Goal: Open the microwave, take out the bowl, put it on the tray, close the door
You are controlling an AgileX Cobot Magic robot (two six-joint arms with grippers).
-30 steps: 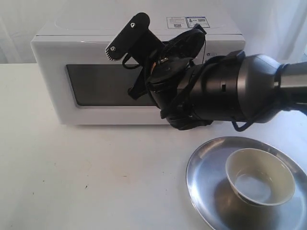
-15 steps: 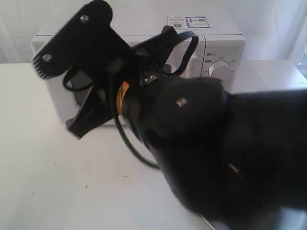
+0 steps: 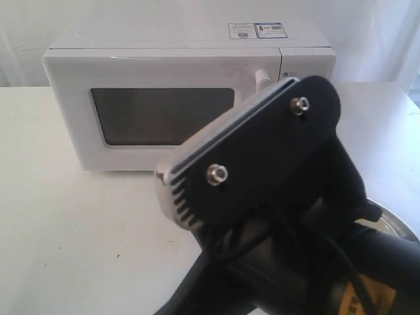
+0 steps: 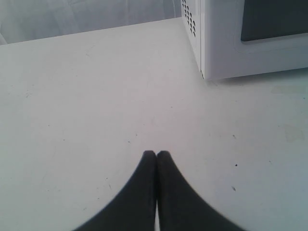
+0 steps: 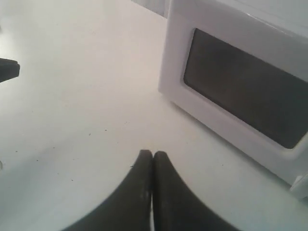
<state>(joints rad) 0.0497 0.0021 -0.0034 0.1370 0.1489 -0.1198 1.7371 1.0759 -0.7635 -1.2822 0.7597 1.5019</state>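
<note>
Evidently the right arm is swinging back toward the exterior camera. One second ago it was stretched across the front of the microwave, and half a second ago it was filling most of the view. Now its black ribbed wrist camera is looming in close-up over the lower right of the scene. The door is lying flush and shut, with its vertical handle showing just above that wrist camera, and both wrist views are showing a closed front. Judging from this, the last step is looking complete and the arm is retiring rather than starting new work. The right end effector is holding its two tips pressed together on nothing above the bare counter. The left end effector is likewise closed and empty, hovering over the counter near the microwave's vented side.

The bowl is being hidden entirely by the arm. A second ago it was sitting inside the tray, of which only a thin sliver of rim is now peeking out at the right edge. Whether the bowl is remaining there cannot be confirmed. The dials are also being covered. A dark shape, cut off at the edge of the right wrist view, is showing too little to identify.
</note>
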